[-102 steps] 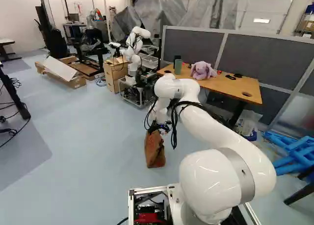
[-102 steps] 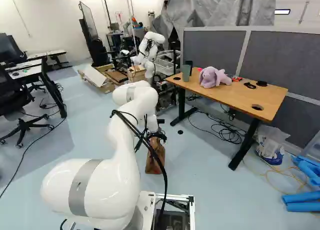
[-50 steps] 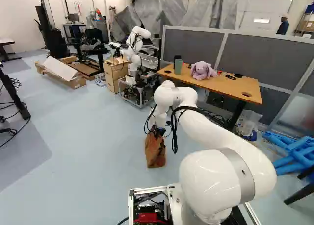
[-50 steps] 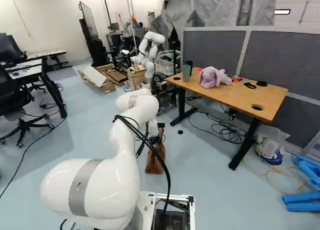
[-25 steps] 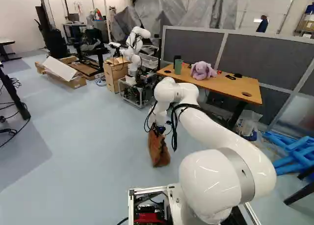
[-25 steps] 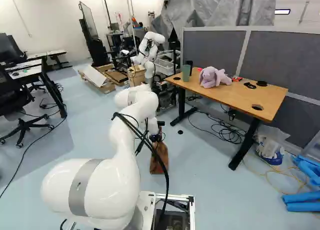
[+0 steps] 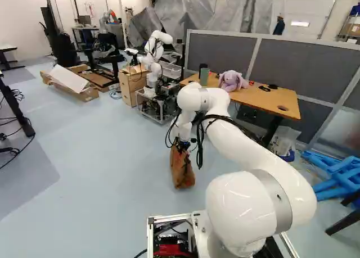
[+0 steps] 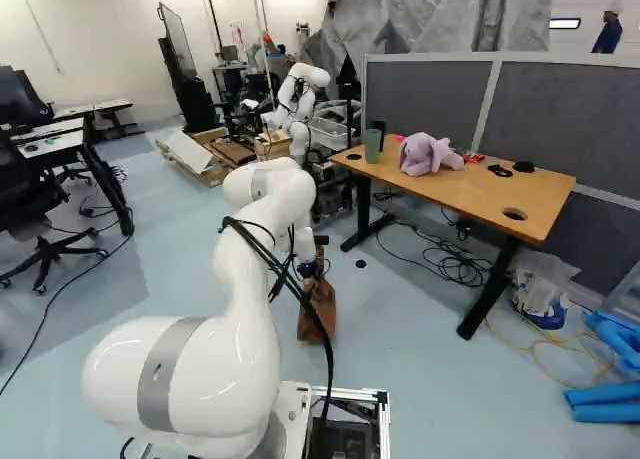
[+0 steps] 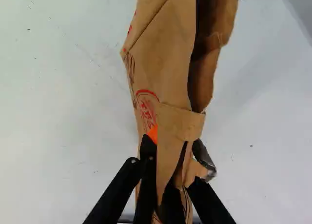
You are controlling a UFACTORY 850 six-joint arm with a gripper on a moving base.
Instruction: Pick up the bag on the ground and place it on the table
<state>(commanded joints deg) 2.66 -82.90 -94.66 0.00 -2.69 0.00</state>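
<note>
Brown paper bag (image 9: pixel 163 68) looks pretty creased, red print on one side, mouth gaping. Gripper (image 7: pixel 183 146) has its rim pinched.

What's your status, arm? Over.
Gripper shut on paper bag. Bag on floor or just above, can't tell. Plush toy, green cup on table; bare wood beside them.

The pincer's (image 7: pixel 181 149) black fingers (image 9: pixel 147 153) are pressing on the brown paper bag (image 9: pixel 163 63) from two sides, a bit of orange pad (image 9: pixel 153 134) showing against the paper. The bag is stretching out ahead of them, creased, its sides gaping along a dark opening. A round red mark (image 9: pixel 147 106) is showing near the pad. Pale floor (image 9: pixel 63 112) is lying beyond both sides.
</note>
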